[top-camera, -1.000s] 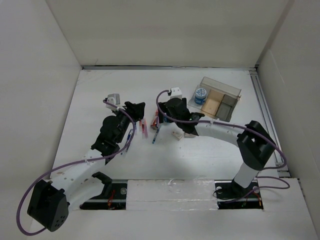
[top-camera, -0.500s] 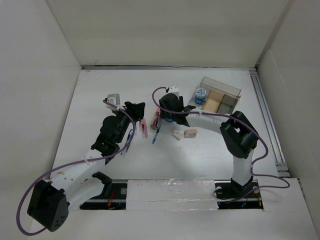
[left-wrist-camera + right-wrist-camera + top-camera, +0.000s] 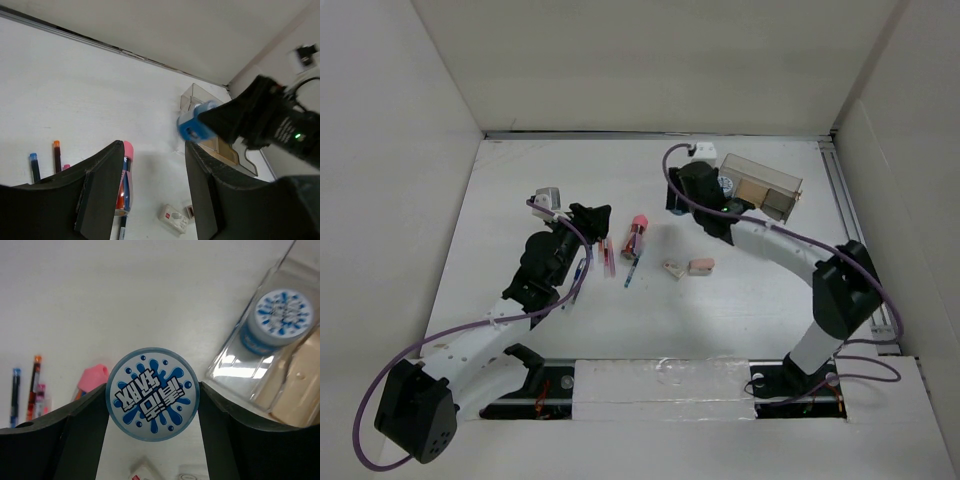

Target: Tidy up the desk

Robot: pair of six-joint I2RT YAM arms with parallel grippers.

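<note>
The white desk [image 3: 520,190] holds loose stationery. My right gripper [image 3: 705,192] is shut on a round jar with a blue-and-white splash lid [image 3: 152,392], held above the desk just left of the clear organizer box [image 3: 760,190]. The held jar also shows in the left wrist view [image 3: 192,127]. A second such jar [image 3: 282,315] sits in the organizer's near compartment. My left gripper [image 3: 592,214] is open and empty, hovering over several pens [image 3: 608,257]. A pink-capped tube [image 3: 636,235] lies at the centre.
Two small erasers [image 3: 673,268] [image 3: 701,265] lie right of a blue pen [image 3: 631,272]. Pale walls stand on the left, back and right. A silvery rail [image 3: 855,230] runs along the right edge. The organizer's other compartments [image 3: 300,390] hold a tan block and something dark grey.
My right gripper has moved from beside the pink-capped tube toward the back right, up to the organizer, with the jar in it. The left arm has not moved.
</note>
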